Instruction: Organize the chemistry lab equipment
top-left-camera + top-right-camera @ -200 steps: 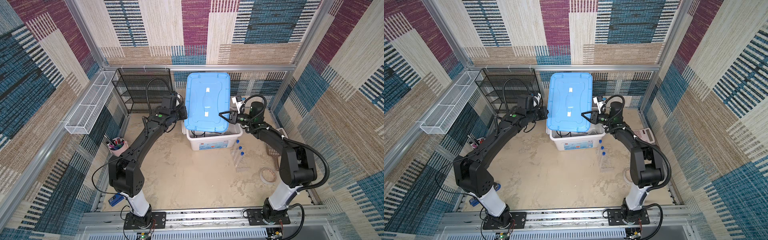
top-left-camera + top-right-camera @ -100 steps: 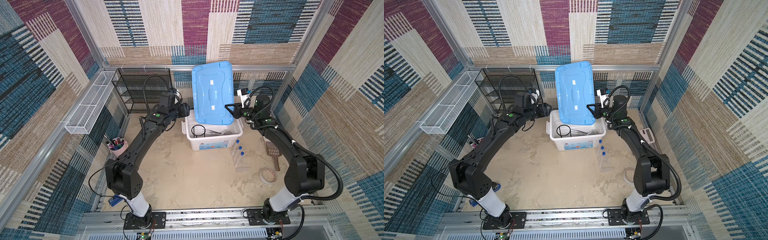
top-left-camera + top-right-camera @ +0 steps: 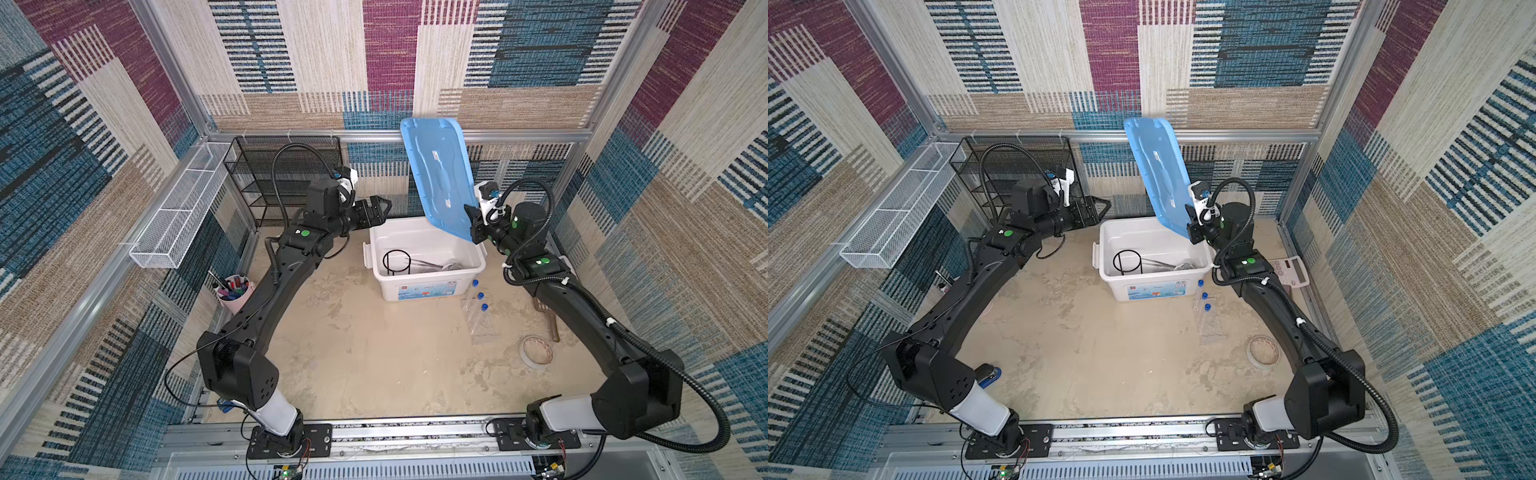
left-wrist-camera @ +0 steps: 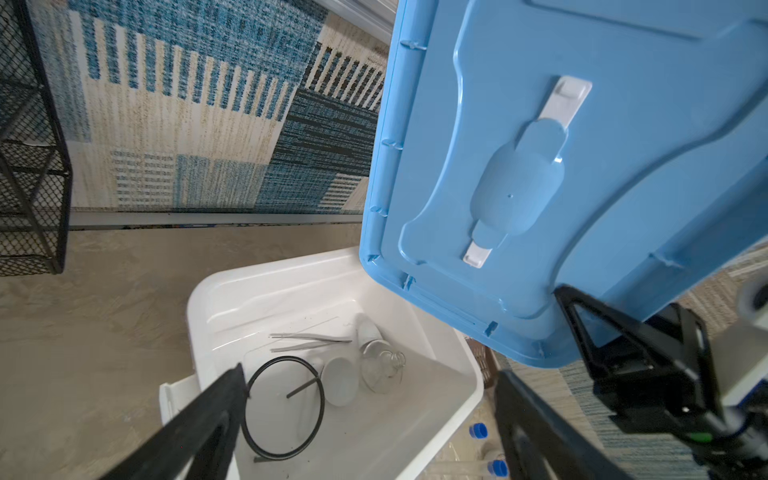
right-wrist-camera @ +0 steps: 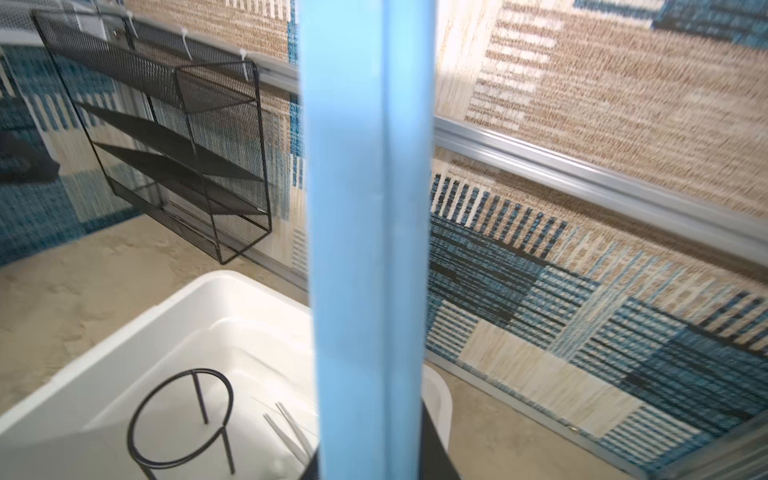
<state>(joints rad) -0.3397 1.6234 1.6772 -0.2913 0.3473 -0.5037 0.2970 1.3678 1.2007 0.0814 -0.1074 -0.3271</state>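
Right gripper clamps the blue plastic lid, tilted above the white plastic bin. Left gripper gapes wide beside it.

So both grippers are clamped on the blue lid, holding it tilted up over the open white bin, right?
Not both: only the right gripper is clamped on the blue lid, tilted up over the open white bin. The left gripper stands open, clear of the lid, as both top views show.
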